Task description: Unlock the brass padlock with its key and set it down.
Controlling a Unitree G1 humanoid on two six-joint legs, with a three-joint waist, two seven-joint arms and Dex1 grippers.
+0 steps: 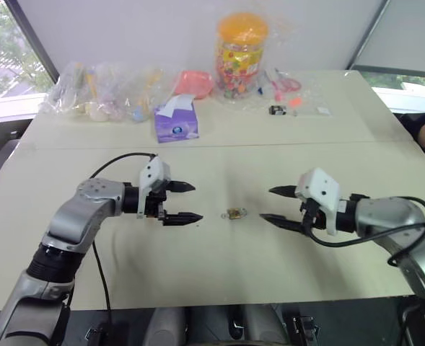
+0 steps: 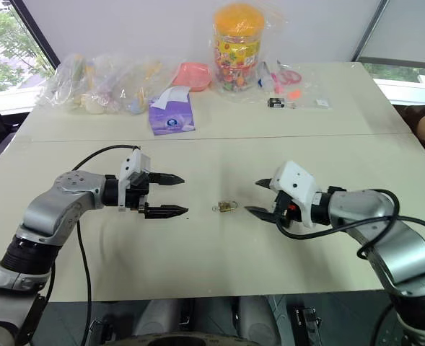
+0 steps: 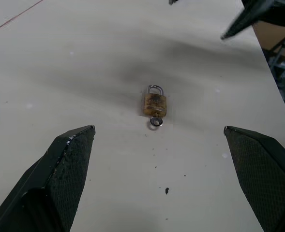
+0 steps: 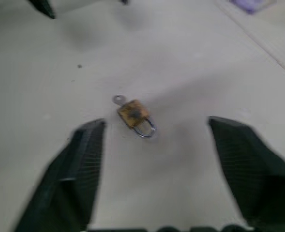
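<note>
Between my two grippers, on the bare cream table, the brass padlock lies flat and alone, held by neither. My left gripper hovers to one side of the padlock and my right gripper to the other, tips pointing inward at it, both with fingers spread wide and nothing in them. From the head views the right fingertips look slightly nearer the padlock than the left ones, though the margin is small. The padlock's long axis runs roughly along the line joining the two grippers: in the left wrist view its silvery shackle points away from that hand, toward the right gripper, and a small metal ring, which I take for the key's bow, sits at the body's near end. So the left hand faces the key end and the right hand the shackle end. Whether the shackle is sprung or latched I cannot make out, and the key's blade is hidden inside the body. Beyond the padlock, a purple tissue box stands well apart at the table's far side.
</note>
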